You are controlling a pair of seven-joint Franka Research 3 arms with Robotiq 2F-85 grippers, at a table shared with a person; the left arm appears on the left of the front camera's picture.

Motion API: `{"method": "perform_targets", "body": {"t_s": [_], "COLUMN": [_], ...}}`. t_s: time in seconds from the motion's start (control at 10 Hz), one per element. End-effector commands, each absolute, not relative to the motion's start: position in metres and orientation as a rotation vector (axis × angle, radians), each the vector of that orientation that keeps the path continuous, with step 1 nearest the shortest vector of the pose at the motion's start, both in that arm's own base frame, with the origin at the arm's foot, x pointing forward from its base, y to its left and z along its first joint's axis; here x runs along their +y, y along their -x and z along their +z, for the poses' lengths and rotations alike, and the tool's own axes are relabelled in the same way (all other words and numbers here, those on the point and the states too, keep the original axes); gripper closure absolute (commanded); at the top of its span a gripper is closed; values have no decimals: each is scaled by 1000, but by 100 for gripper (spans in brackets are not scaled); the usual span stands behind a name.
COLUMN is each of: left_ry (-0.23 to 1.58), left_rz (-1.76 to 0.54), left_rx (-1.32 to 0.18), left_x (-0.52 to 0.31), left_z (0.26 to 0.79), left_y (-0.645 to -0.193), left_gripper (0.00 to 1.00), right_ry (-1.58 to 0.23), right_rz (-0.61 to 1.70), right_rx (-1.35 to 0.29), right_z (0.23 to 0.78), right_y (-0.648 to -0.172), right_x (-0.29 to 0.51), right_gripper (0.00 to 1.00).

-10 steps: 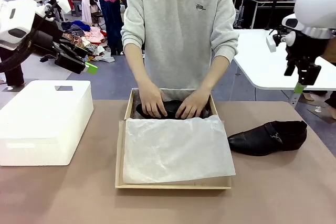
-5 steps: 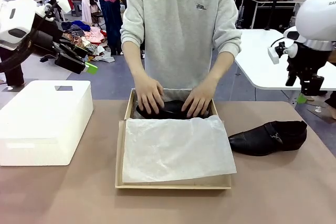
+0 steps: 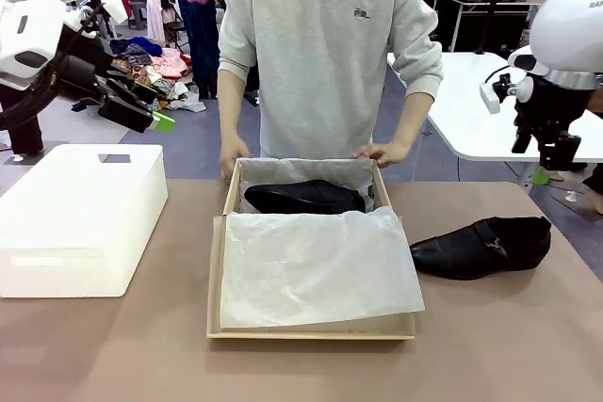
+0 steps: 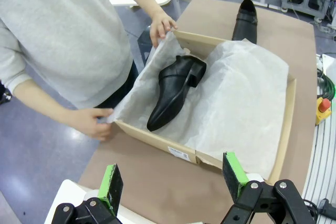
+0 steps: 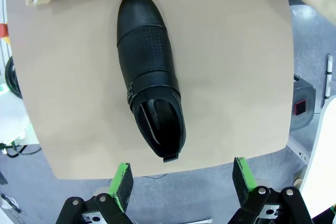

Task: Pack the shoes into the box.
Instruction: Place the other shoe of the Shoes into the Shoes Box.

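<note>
So, the left tool (image 4: 172,178) is held wide open with nothing in it, raised off to the side near the big white rounded plastic block (image 3: 75,218). The right tool (image 5: 182,178) is spread wide and empty too, hung up high over one glossy black leather dress shoe (image 5: 149,77). That shoe is laid on its sole on the brown surface (image 3: 113,345), just beside the shallow tan cardboard box (image 3: 216,270), toe pointed at it. The other glossy black leather dress shoe (image 3: 303,198) is tucked inside the box along the far end, on crinkly white tissue paper (image 3: 316,265). The box's far corners are touched by the person's hands (image 3: 382,152).
</note>
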State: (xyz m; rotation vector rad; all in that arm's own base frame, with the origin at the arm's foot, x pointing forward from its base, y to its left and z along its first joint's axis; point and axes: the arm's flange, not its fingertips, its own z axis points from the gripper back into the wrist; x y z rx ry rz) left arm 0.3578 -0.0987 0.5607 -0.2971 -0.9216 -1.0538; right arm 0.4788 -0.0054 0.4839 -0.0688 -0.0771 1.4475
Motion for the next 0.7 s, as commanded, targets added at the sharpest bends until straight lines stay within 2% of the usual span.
{"method": "perform_targets", "body": {"t_s": [0.0,0.6], "left_ry": [311,311], "left_rz": [-1060,-1060], "left_rx": [-925,-925], "left_x": [-98,-98], "left_z": [560,560], "left_y": [-359,-359], "left_gripper": [0,0], "right_ry": [71,40], "right_rz": [1447,1409], "right_rx": [-82,-101], "right_z": [486,443], "right_y": [-479,-477], "right_x": [-6,-30], "right_gripper": [0,0]}}
